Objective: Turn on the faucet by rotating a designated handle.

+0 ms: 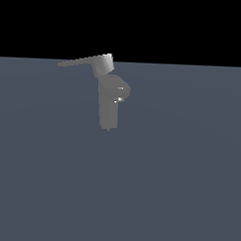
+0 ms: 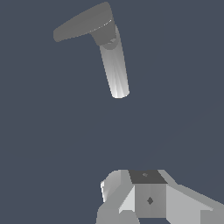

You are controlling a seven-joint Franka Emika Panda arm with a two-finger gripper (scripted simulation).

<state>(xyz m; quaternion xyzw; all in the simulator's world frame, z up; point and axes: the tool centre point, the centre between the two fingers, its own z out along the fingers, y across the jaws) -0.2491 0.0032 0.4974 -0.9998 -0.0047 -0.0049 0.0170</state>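
Ext view, going from its left: the handle (image 1: 84, 62) starts as a long thin flat grey blade, tip pointing toward the exterior view's left, running nearly level w/ a slight rise toward its blocky cap, which sits tilted at the top of the faucet (image 1: 110, 104). Cap is lighter grey, brightest on its right face. Below it the faucet's blocky upright body drops straight down to the dark blue-grey floor (image 1: 179, 184), roughly mid-frame horizontally, in the upper half. On the body's right side a short rounded spout stub sticks out toward the exterior view's right, w/ a couple of small shiny highlights. Background above the floor line is plain black. No arm or gripper shows in this view. Wrist view: handle (image 2: 83, 22) blade again ends at the left, darker grey, joined to the cap at the faucet (image 2: 114, 65) top; the body looks like a pale tapering column w/ bright streaks, seen from above at an angle. Farther right and nearer the cam, the gripper (image 2: 146, 197) shows only as white/grey blocky parts plus a dark panel at the frame edge; fingertips aren't visible, so can't tell whether released or clenched. It's well apart from faucet and handle, touching neither.
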